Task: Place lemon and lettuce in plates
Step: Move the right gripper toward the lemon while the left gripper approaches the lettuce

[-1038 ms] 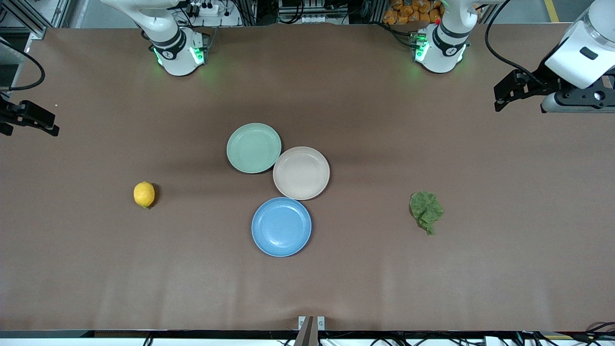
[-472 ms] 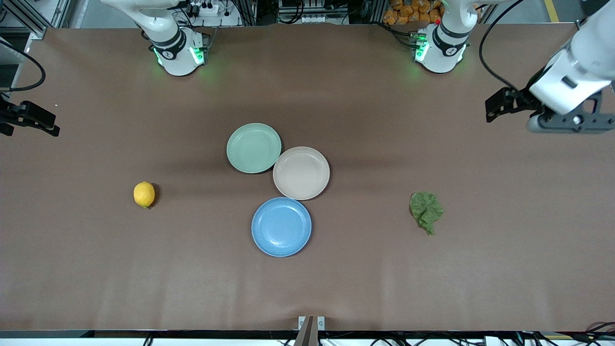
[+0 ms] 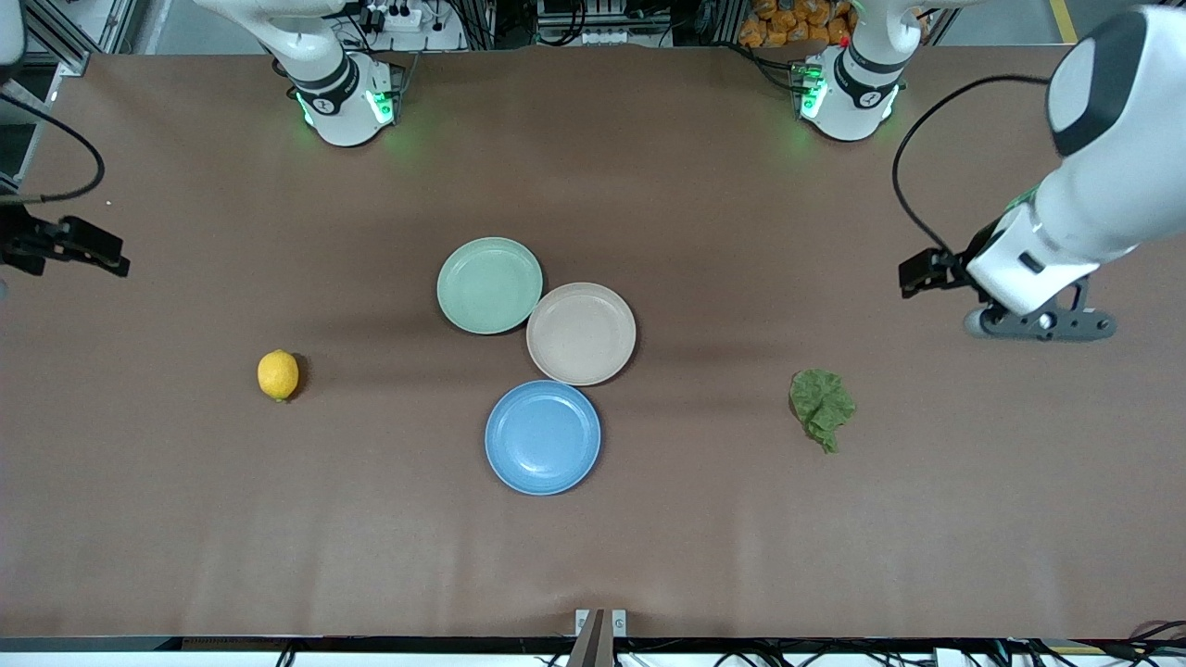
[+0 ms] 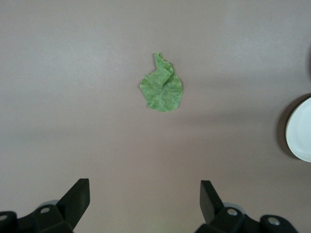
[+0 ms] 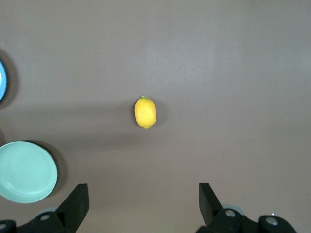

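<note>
The lemon [image 3: 278, 374] lies on the brown table toward the right arm's end. The lettuce [image 3: 821, 406] lies flat toward the left arm's end. The blue plate [image 3: 543, 437] and the beige-pink plate [image 3: 581, 333] sit at the table's middle, both empty. My left gripper [image 3: 1038, 324] hangs in the air over bare table beside the lettuce, open and empty. In the left wrist view its fingers [image 4: 77, 196] stand wide apart, the lettuce [image 4: 162, 91] ahead of them. My right gripper [image 5: 143, 194] is open and empty, the lemon [image 5: 145, 112] ahead of it.
A pale green plate [image 3: 489, 284] touches the beige-pink plate, farther from the front camera. It also shows in the right wrist view [image 5: 24, 171]. The right arm's black wrist part [image 3: 74, 248] shows at the table's edge. The arm bases [image 3: 343, 102] stand along the table's edge farthest from the front camera.
My left arm has swung down and inward, bringing its gripper closer to the lettuce. My right arm's wrist has shifted slightly toward the lemon. The lemon, lettuce and plates have not moved.
</note>
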